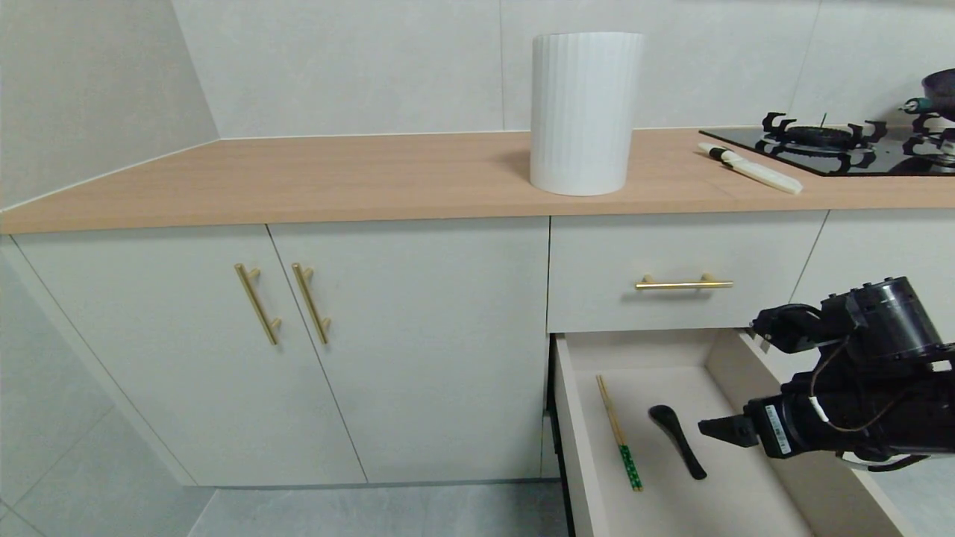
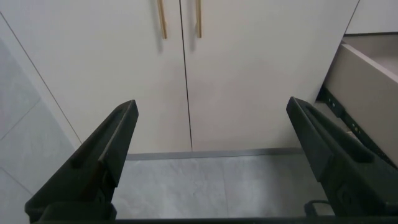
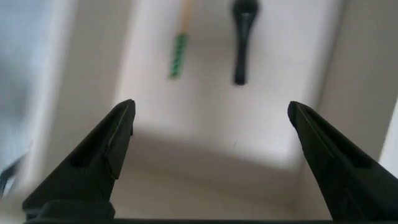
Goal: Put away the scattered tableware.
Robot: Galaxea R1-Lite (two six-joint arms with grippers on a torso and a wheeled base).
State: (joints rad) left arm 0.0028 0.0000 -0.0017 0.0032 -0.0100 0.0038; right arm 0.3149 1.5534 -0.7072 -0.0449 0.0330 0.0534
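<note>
Two pieces of tableware are already lying inside the open drawer (image 1: 571, 418) at the lower right of the head view: a pair of chopsticks (image 1: 618, 434) and a black spoon (image 1: 677, 440), side by side but not touching. One piece is waiting outside, as far as I can judge: a long pale utensil (image 1: 750, 168), probably a knife, is lying on the counter (image 1: 336, 179) at the upper right, just beside the gas stove (image 1: 821, 142). So I am judging the task as mostly done, with this last item to bring over and the drawer to close.

The right gripper (image 1: 735, 377) is hanging over the drawer with its jaws spread wide, holding nothing. The left gripper (image 2: 211, 162) is likewise showing wide, empty jaws, facing the cabinet doors (image 2: 186, 68) and the floor (image 2: 205, 180).

The chopsticks are looking like thin pale wood with green patterned ends. The spoon is looking smooth and matte, with a rounded bowl and a long handle. The utensil is cream-coloured with a dark band. The counter is showing a warm wood grain, the drawer is plain beige inside, and a tall white ribbed cylinder (image 1: 584, 112) is standing on the counter in the upper middle.
</note>
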